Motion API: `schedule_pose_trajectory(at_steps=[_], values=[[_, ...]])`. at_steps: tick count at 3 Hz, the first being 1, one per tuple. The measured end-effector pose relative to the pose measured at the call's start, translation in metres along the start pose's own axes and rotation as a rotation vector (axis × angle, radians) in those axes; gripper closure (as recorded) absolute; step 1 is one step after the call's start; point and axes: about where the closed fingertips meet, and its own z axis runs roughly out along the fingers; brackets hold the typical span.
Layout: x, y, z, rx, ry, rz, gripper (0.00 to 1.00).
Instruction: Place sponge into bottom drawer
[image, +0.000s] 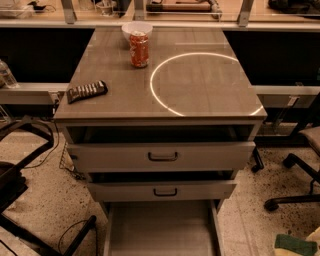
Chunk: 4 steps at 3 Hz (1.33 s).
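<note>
The sponge, dark green on top with yellow foam below, shows in the bottom right corner, to the right of the cabinet and outside it. Only a pale bit of my gripper shows at the right edge, right beside the sponge. The bottom drawer is pulled out at the foot of the grey cabinet, and its flat floor is bare. The sponge is well to the right of the drawer's right wall.
The two upper drawers stand partly open above it. On the cabinet top are a red can, a white bowl and a dark ridged bar. Office chair bases stand at the right and left.
</note>
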Motion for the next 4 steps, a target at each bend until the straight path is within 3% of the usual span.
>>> schedule_pose_trajectory(at_steps=[1, 2, 3, 4], values=[[-0.002, -0.012, 0.081, -0.061, -0.070, -0.080, 1.00], [-0.004, -0.033, 0.161, -0.130, -0.190, -0.182, 1.00], [-0.019, -0.051, 0.221, -0.183, -0.356, -0.258, 1.00], [-0.040, -0.066, 0.276, -0.220, -0.541, -0.263, 1.00]])
